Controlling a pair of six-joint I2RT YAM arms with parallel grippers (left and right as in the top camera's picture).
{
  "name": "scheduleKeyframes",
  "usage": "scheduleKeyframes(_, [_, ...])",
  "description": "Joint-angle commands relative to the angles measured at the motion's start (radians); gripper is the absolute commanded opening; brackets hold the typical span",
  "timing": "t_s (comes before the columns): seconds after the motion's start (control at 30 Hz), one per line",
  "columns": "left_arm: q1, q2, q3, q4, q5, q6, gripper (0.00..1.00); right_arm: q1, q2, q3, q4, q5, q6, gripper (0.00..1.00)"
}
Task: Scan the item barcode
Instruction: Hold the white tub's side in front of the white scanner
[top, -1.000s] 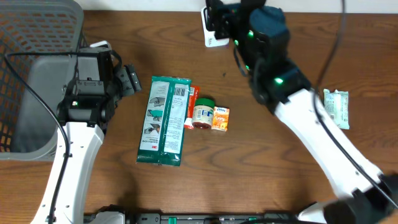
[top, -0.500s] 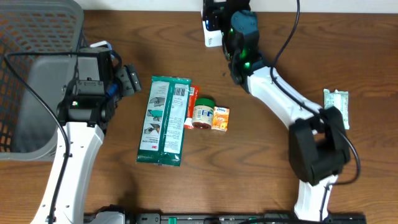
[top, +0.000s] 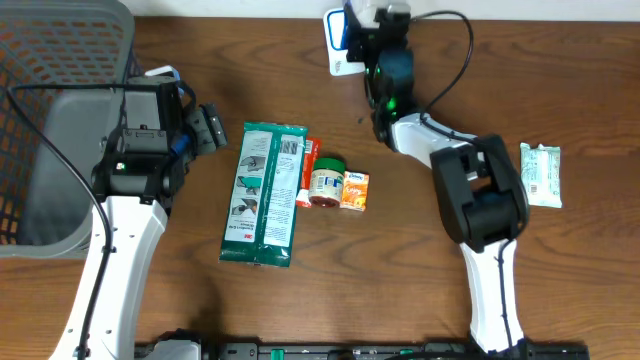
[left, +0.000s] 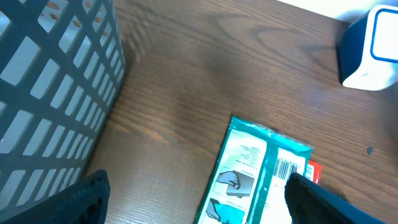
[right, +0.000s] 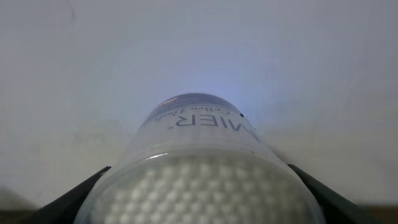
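Since a second ago the right arm has folded back on itself: its elbow now sits over the right half of the brown wooden table (top: 420, 290), and its wrist reaches up to the far edge. The left arm and the loose goods lie where they were.

The right gripper (right: 198, 168) is clamped on a clear round plastic tub of white cotton buds (right: 199, 140), a dark finger pressing on each side of it. The tub's lid faces the wrist camera, the letters "VIER" are readable on its wall, and a pale blank surface fills the rest of that view. Seen from overhead, this gripper is at the far edge, just beside the white and blue barcode scanner (top: 338, 45), on that scanner's right.

The left gripper (top: 212, 128) hovers with its fingers wide apart and nothing between them. It is near the top end of a long flat green packet (top: 263, 193), beside the grey plastic mesh basket (top: 60, 70).

Against the packet's right side lies a slim red box (top: 310, 160). Next come a small round jar with a green lid (top: 327, 182) and a little orange carton (top: 355, 190). A white and green soft pack (top: 541, 174) lies well apart, near the right edge.
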Motion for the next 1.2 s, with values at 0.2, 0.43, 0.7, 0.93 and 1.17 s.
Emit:
scheduleKeyframes(0.2, [0.002, -0.007, -0.002, 0.001, -0.013, -0.006, 0.86, -0.037, 0.071, 0.013, 0.026, -0.022, 0.112, 0.01])
scheduleKeyframes(0.43, [0.002, -0.007, -0.002, 0.001, -0.013, -0.006, 0.86, -0.037, 0.071, 0.013, 0.006, -0.056, 0.232, 0.01])
scheduleKeyframes(0.7, [0.002, -0.007, -0.002, 0.000, -0.013, -0.006, 0.86, -0.037, 0.071, 0.013, 0.004, -0.049, 0.410, 0.01])
scheduleKeyframes(0.93, [0.002, -0.007, -0.002, 0.001, -0.013, -0.006, 0.86, -0.036, 0.071, 0.013, -0.031, -0.006, 0.436, 0.01])
scheduleKeyframes(1.17, [0.002, -0.007, -0.002, 0.001, -0.013, -0.006, 0.86, -0.029, 0.071, 0.013, -0.031, -0.002, 0.389, 0.01])
